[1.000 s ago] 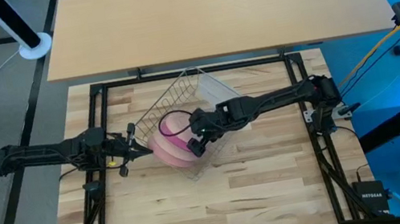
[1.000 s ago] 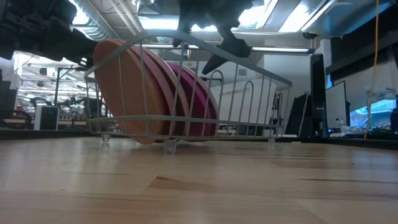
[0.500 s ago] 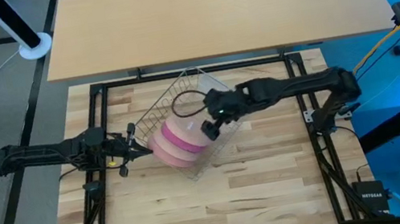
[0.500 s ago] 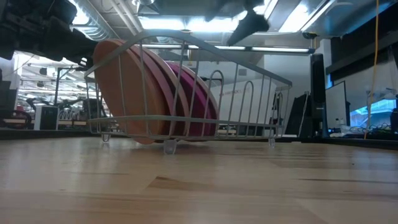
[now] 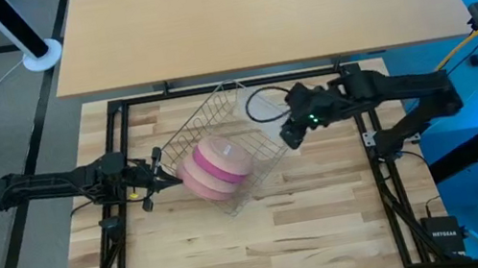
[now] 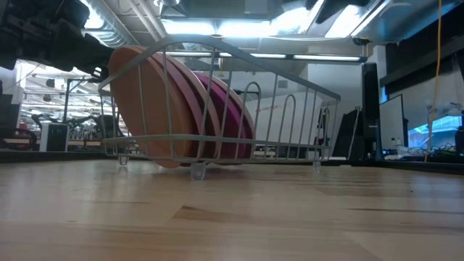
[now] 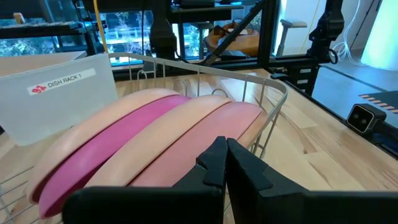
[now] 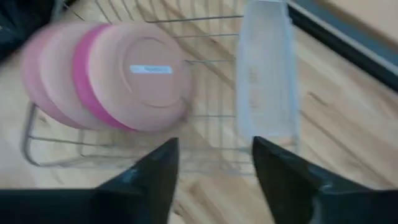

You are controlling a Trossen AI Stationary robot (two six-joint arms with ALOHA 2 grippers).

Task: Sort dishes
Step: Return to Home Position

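**Right arm swings clear of the rack**

The right gripper (image 5: pixel 289 135) is out. A second ago it hung right over the plates (image 5: pixel 215 165); now it sits off the right corner of the wire rack (image 5: pixel 204 118), near the clear bin (image 8: pixel 266 74). Its fingers are about half open with nothing between them. Behind it the arm has folded back toward its base at the table's (image 5: pixel 312 224) right edge, and in the low view only a bit of it still shows above the wire.

The left gripper (image 5: pixel 161 172) hasn't budged. Its fingers are pressed together and empty, the tip just beside the rack's left end, with the arm stretched low along the left side.

Now the count: one rack and one clear bin. For the plates, the left wrist view shows four rims side by side: peach, magenta, peach and dusty pink. All of them stand on edge, leaning and packed face to face in the rack's left half. None has shifted since the earlier frames.
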